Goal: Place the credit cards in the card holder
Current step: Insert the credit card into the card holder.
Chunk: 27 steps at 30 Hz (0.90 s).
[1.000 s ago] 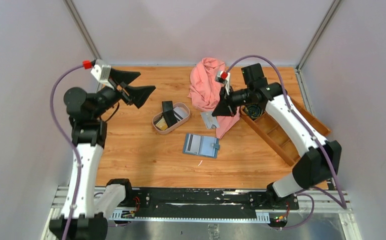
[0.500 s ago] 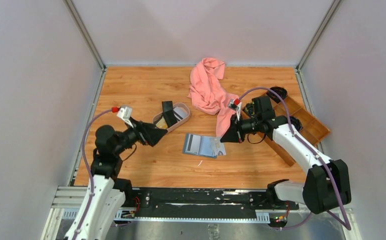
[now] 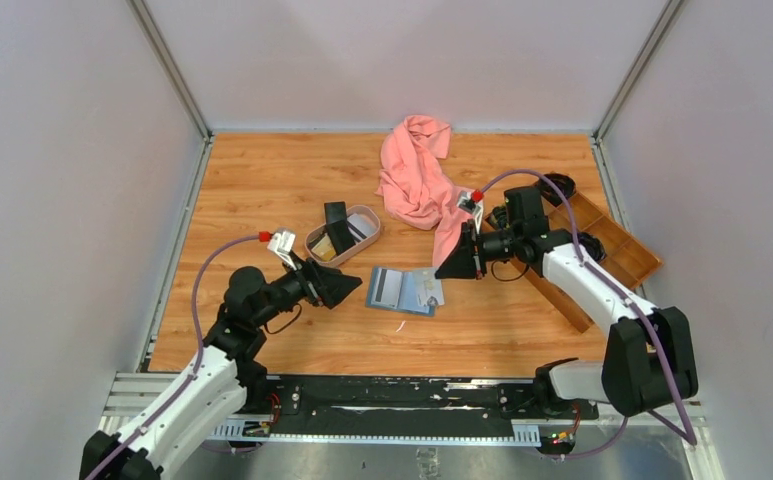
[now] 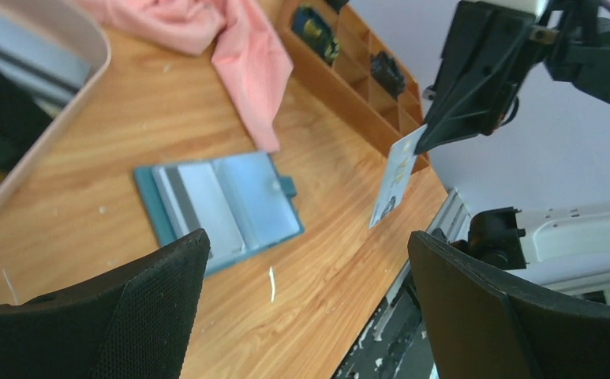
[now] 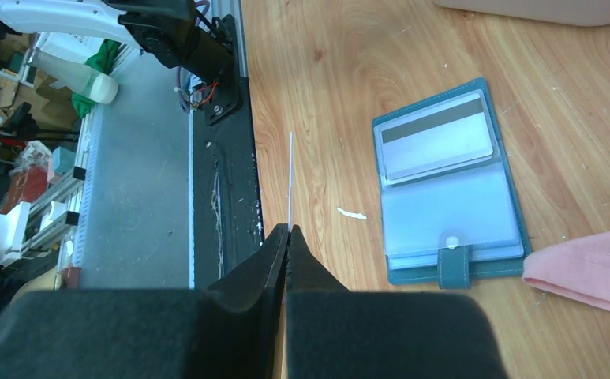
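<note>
Plastic card (image 4: 392, 180), stiff, light, probably slick, hangs pinched by one edge in the right end effector (image 5: 288, 230) near the open card holder (image 5: 443, 185); left end effector (image 3: 347, 287) sits spread wide, empty.

No text, brand or number can be read anywhere; the pale card (image 4: 393, 181) pinched in the right pincer (image 4: 422, 136) bears faint yellowish and dark marks too small to make out.

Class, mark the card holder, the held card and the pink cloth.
card holder (image 4: 221, 207): left wrist view, centre fold.
held card (image 4: 394, 178): left wrist view, face.
pink cloth (image 3: 417, 190): top view, middle.
</note>
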{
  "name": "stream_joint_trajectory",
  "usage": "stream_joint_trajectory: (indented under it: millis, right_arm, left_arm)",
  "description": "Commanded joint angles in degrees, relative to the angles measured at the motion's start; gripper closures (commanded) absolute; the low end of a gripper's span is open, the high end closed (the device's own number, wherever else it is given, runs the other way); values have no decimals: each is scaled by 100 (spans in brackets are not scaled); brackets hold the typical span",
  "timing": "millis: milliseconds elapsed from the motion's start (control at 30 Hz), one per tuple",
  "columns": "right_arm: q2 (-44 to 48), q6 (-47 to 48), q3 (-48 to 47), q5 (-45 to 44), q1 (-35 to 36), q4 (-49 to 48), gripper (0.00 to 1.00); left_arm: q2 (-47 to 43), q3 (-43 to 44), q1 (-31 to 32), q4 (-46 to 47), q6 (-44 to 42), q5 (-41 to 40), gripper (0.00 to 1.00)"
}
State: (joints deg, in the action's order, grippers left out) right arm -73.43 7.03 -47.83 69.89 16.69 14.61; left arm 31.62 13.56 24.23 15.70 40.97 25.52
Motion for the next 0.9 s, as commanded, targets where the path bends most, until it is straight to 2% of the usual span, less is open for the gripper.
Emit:
stream_joint_trajectory:
  millis: [0,300,433,633,867]
  right_arm:
    - [-265,-104,17,266,-96,-145,100]
    - [-667,-101,-214,439,-445,-5,100]
    - [-914,63,-373,625,-649,217,100]
    - [-1607,240,-683,830,-667,455,100]
    - [-2466,702,-1383,955,-633,1087,100]
  left_arm:
    - [192,-200,38,943,438,67,0]
    - [-36,-277,21,958,563,-551,0]
    - [185,11,21,952,87,-186,0]
    - [1347,689,21,952,-405,767,2]
    - [2785,1008,29,960,-528,846,9]
